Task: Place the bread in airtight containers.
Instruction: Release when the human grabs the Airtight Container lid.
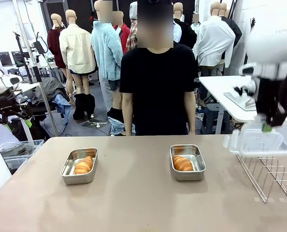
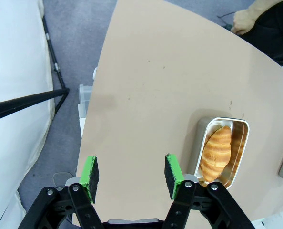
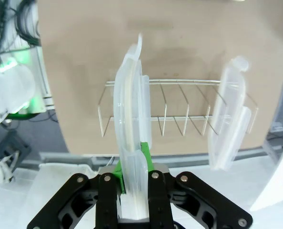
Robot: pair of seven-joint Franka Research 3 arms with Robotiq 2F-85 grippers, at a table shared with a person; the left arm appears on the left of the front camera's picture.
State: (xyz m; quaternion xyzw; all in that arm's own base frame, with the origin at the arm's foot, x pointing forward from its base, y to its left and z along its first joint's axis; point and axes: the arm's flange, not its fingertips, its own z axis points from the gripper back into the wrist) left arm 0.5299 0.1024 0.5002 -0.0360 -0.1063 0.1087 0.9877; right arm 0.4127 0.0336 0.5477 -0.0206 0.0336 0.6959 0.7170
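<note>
Item, my left pincer (image 2: 132, 176): released, nothing between the pads, hanging off the left edge of the table (image 1: 134, 203); best kept idle there. Item, left container (image 1: 66, 170): steel tub in the table's left half, nearer the far edge, uncovered, with one bread roll (image 1: 83, 165) lying inside. Item, right container (image 1: 201, 164): the same kind of tub, just right of the table's middle, uncovered, holding the second roll (image 1: 182, 164). Item, my right pincer (image 3: 134, 162): clenched on a clear lid (image 3: 129, 119), gripped by one edge and standing on end above the wire rack (image 1: 269, 176) at the table's right edge. A spare lid (image 3: 229, 124) leans in that rack at the other end from mine. Handling, as I judge it: I should raise my lid straight up until it clears the wires and does not brush the spare, then carry it toward the right container, the nearer one. I should turn it flat before lowering, match its rounded corners to the tub's rim, and press evenly. I cannot tell whether the roll sits below the rim, so I should descend slowly.
</note>
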